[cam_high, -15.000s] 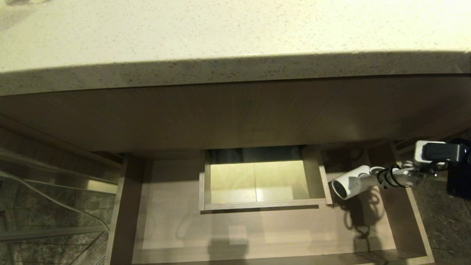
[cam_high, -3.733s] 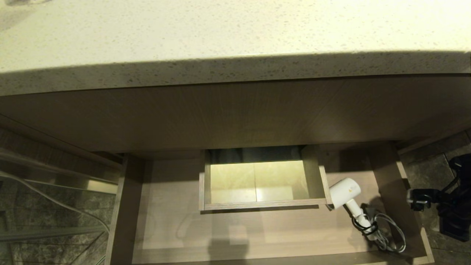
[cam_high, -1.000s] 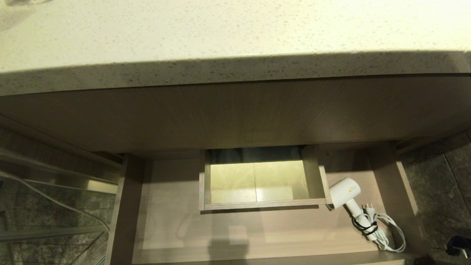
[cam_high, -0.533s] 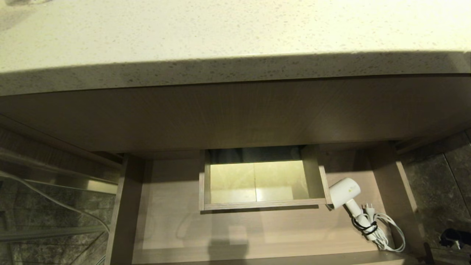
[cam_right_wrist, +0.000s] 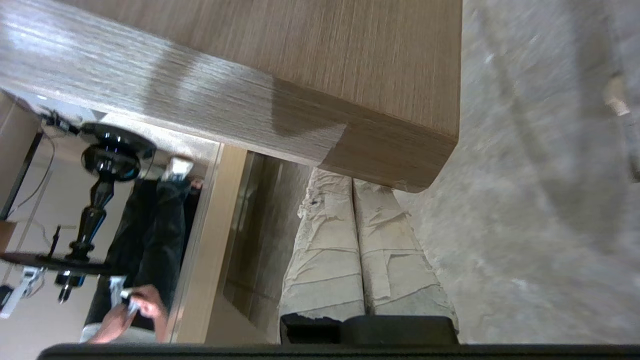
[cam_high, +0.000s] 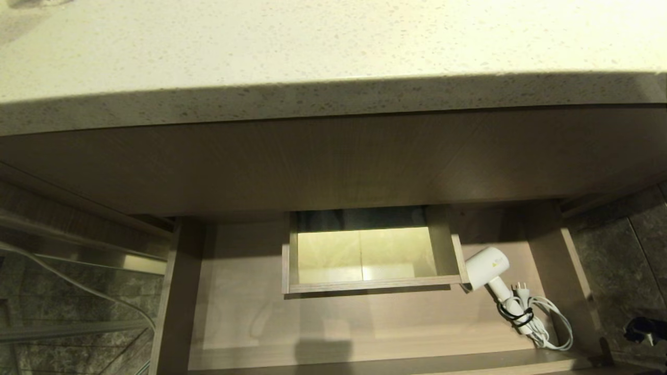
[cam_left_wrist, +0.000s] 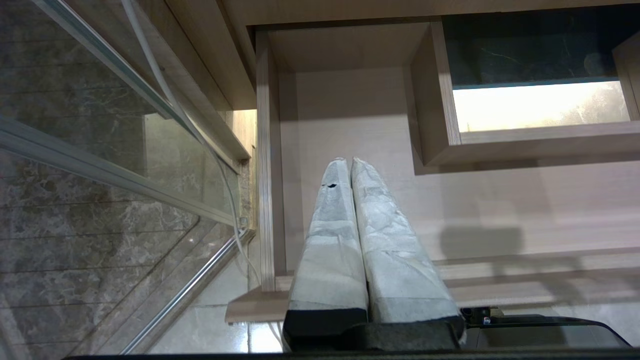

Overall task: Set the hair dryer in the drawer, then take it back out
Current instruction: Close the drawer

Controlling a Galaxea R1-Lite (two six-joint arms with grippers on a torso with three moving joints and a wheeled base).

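The white hair dryer (cam_high: 488, 264) lies on the floor of the open drawer (cam_high: 245, 297), right of the walled cut-out (cam_high: 372, 285). Its bound cord (cam_high: 539, 325) is coiled beside the right wall. No gripper touches it. My right gripper (cam_right_wrist: 351, 185) is shut and empty, its tips against the outer corner of the drawer's wood front (cam_right_wrist: 320, 85). A dark part of that arm (cam_high: 641, 330) shows low at the right of the head view. My left gripper (cam_left_wrist: 350, 161) hangs shut and empty over the drawer's left end (cam_left_wrist: 345, 115).
A speckled stone countertop (cam_high: 333, 47) overhangs the taller wood front panel (cam_high: 333, 161). A glass panel with a metal rail (cam_high: 78, 291) stands left of the drawer. Dark stone floor (cam_high: 625, 260) lies to the right. A person's legs and hand (cam_right_wrist: 135, 305) show in the right wrist view.
The drawer, with the hair dryer in it, has slid slightly in towards the cabinet. The dark part of the right arm has moved slightly towards the cabinet at the lower right. Much earlier my right gripper held the dryer.
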